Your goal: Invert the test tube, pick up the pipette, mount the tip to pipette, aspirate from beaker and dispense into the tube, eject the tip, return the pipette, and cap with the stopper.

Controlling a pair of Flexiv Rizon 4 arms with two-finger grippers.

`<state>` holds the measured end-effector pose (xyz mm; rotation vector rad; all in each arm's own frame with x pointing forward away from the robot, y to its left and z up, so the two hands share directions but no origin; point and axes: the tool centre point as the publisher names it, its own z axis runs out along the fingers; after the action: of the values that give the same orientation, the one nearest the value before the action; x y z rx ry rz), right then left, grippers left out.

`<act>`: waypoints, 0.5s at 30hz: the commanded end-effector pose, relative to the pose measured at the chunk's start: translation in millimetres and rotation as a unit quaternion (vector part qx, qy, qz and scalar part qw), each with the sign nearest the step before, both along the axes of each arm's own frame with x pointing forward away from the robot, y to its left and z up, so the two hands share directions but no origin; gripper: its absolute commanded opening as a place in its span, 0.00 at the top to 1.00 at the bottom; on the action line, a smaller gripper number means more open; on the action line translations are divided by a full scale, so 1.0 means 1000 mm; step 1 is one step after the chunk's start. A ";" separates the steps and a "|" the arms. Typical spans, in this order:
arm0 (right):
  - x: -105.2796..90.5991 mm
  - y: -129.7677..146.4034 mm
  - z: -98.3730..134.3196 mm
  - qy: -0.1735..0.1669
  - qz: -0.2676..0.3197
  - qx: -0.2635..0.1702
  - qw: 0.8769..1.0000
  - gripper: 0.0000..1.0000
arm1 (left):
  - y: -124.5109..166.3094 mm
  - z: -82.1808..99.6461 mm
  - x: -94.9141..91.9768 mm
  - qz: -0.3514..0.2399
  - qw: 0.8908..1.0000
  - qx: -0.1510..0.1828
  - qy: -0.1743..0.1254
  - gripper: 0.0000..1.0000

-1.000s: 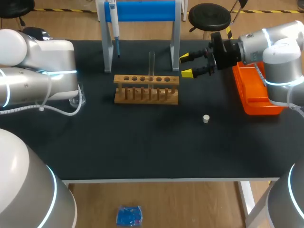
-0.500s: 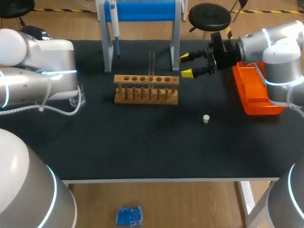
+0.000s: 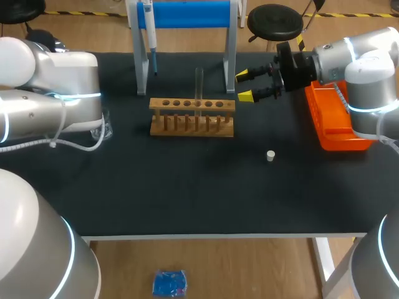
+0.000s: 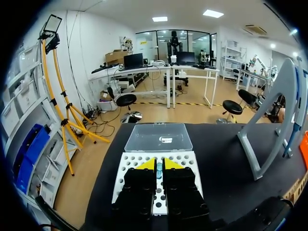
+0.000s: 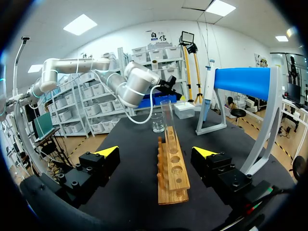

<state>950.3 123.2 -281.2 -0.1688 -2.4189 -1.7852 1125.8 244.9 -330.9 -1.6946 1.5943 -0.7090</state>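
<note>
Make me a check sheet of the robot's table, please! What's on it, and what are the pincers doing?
Surface: black table.
Job's things: test tube upright in wooden rack; pipette hangs on blue stand; stopper lies alone; beaker by left arm; white tip box under left pincer.
Clutter: orange tray by right arm.
Pincers: left pincer shut, most likely holding a small clear item; right pincer open, facing the rack.
Cables: white cable loops off left arm.
Surroundings: black stools, shelves, desks.

Beaker (image 3: 103, 128) half hidden, behind left arm (image 3: 50, 106)
</note>
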 end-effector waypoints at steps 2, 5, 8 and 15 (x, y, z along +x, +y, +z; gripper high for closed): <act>-0.001 0.000 0.000 -0.001 -0.001 0.000 1.000 0.00 | -0.001 0.008 -0.004 0.000 1.000 0.001 -0.003 1.00; -0.001 0.000 0.000 -0.001 -0.001 0.000 1.000 0.00 | -0.002 0.014 -0.005 0.001 1.000 0.003 -0.009 1.00; -0.001 0.000 0.000 -0.001 -0.001 0.000 1.000 0.00 | -0.003 0.021 -0.005 0.001 1.000 0.005 -0.014 1.00; -0.001 0.000 0.000 -0.001 -0.001 0.000 1.000 0.00 | -0.006 0.040 -0.009 -0.001 1.000 0.004 -0.029 1.00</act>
<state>950.3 123.2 -281.2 -0.1688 -2.4189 -1.7852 1123.9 238.4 -298.0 -1.6500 1.5492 -0.7353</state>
